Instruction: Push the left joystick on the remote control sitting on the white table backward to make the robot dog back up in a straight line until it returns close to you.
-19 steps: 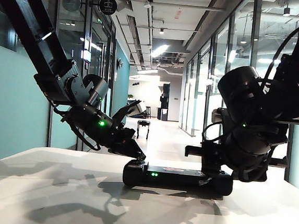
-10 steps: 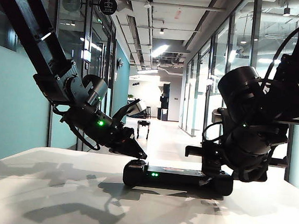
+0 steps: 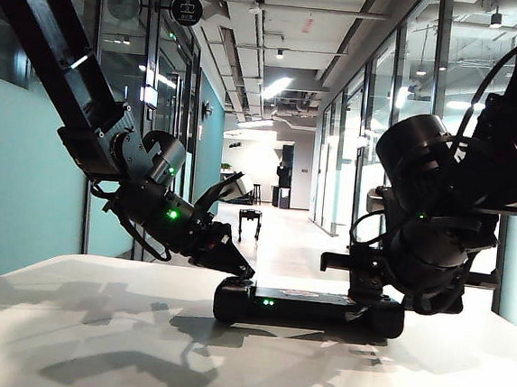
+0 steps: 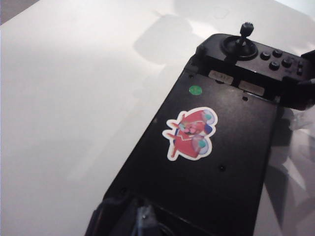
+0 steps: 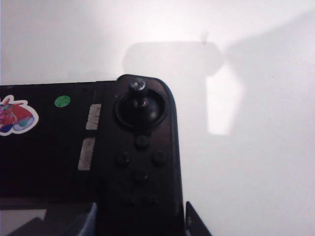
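a: where is the remote [image 3: 309,307]?
b: mid-table [image 3: 64,340], toward its far edge.
a: grippers?
b: left gripper [image 3: 238,269] at remote's left end, state unclear. right gripper [image 5: 140,221] clamped on remote's right end.

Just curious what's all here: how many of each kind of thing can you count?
Grippers: 2, left gripper, right gripper
Remote control: 1
Robot dog: 1
White table: 1
Total: 5
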